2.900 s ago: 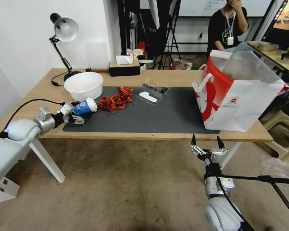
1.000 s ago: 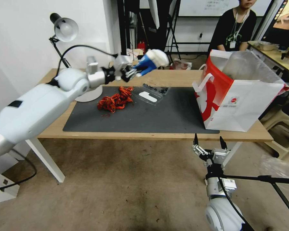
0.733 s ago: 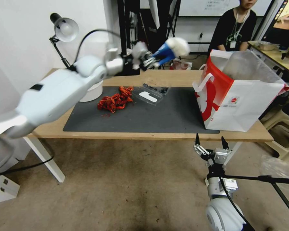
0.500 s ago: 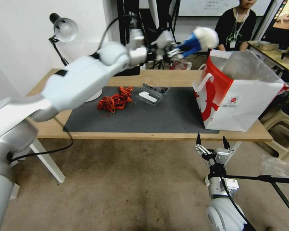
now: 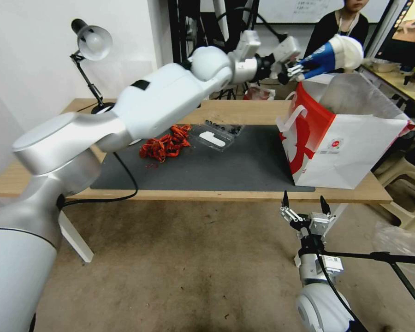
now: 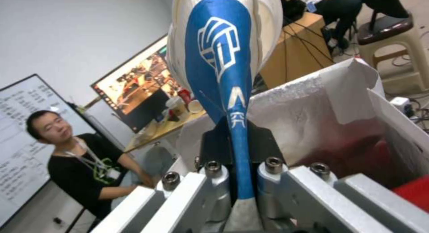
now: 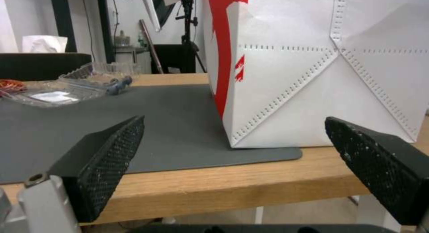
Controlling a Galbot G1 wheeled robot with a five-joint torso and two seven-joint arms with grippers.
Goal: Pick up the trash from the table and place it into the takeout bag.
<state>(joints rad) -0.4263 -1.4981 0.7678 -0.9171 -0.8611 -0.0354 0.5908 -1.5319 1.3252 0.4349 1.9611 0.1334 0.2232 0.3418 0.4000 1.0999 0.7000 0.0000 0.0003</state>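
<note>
The blue cup (image 5: 329,55) sits pinched in our left tool (image 5: 294,71), held out in the air just above the open mouth of the bag (image 5: 350,152), its white lid pointing away from the arm. From the left wrist we see the cup (image 6: 223,69) squeezed flat at its base between the tool's fingers (image 6: 272,179), with the bag's (image 6: 393,126) opening directly below and beyond it (red shows deep inside).

The left tool is clamped tight on the cup — its fingers nearly meet around the crushed base. The long left arm stretches across the counter (image 5: 226,113) from the near left to the far right.

Our right tool (image 5: 304,213) hangs low in front of the counter's near edge, below the bag, fingers spread wide and holding nothing. In its wrist view the two black pads (image 7: 105,152) frame the bag's (image 7: 321,75) white face and the counter (image 7: 223,186) edge.

On the mat (image 5: 216,166) lie the red shells (image 5: 166,143) and, just beside them, a clear tray (image 5: 216,133) — both well apart from the bag. A lamp (image 5: 90,44) stands at the far left corner.
</note>
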